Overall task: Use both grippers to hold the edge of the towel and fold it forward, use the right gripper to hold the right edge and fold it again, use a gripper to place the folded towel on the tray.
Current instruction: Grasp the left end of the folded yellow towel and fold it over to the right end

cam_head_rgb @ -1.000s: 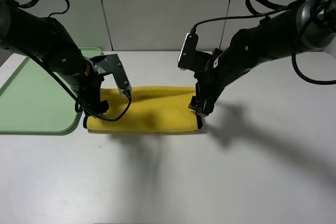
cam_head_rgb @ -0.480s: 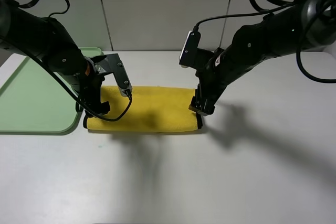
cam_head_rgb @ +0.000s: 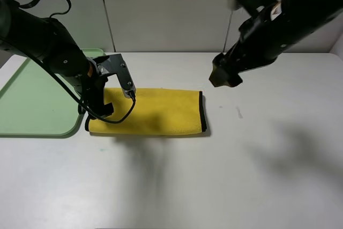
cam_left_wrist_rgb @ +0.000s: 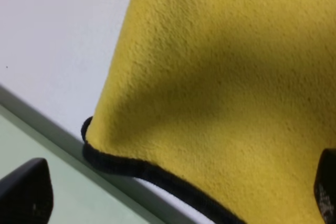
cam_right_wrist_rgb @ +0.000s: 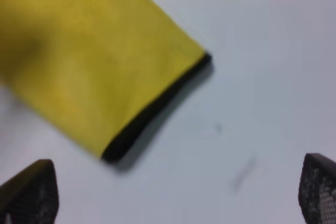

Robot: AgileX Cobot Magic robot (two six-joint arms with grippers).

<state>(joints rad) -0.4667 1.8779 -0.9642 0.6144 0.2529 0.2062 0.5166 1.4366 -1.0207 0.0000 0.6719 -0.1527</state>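
Lifted clear of the towel (cam_head_rgb: pixel 155 112), the right gripper (cam_head_rgb: pixel 221 78) hangs beyond its right edge (cam_head_rgb: pixel 202 111), jaws spread and empty. Folded, the towel lies on the table (cam_head_rgb: pixel 214 175); the left gripper (cam_head_rgb: pixel 96 105), jaws released, stands at its left end, with the tray (cam_head_rgb: pixel 32 100) just beside.

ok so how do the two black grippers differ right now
Height: the left gripper sits low at the left end of the bright-yellow plush towel; the right gripper hangs high. Position: left is over cloth, right over the white table. Both stand open, holding nothing.
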